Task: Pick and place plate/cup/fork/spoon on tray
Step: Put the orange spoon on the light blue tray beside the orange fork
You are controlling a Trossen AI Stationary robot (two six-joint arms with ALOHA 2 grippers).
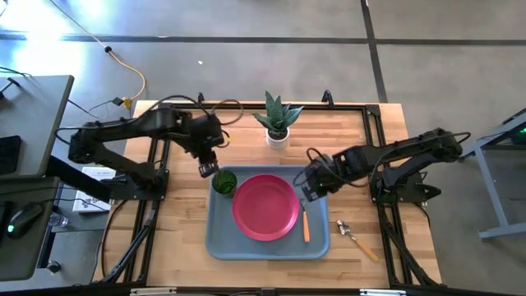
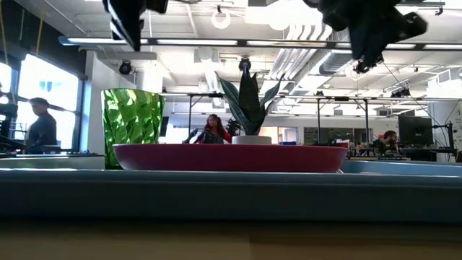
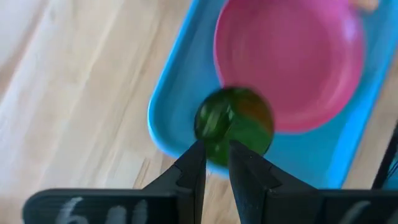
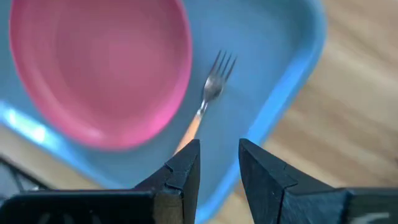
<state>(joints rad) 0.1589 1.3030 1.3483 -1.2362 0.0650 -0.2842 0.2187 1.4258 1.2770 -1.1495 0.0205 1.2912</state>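
The grey-blue tray (image 1: 220,238) lies mid-table. On it rest the pink-red plate (image 1: 265,205), the green cup (image 1: 224,182) upright in the tray's far left corner, and the orange-handled fork (image 1: 305,222) flat to the right of the plate. The spoon (image 1: 355,234) lies on the table right of the tray. My left gripper (image 1: 207,168) hangs above and just left of the cup (image 3: 235,124), narrowly open and empty; the low view shows it (image 2: 133,22) clear above the cup (image 2: 131,126). My right gripper (image 1: 308,193) hovers over the fork's tines (image 4: 217,71), narrowly open and empty.
A white pot with a spiky green plant (image 1: 278,123) stands at the far edge, behind the tray. Bare wood lies left and right of the tray. A dark frame runs along the table's sides. People show in the room beyond.
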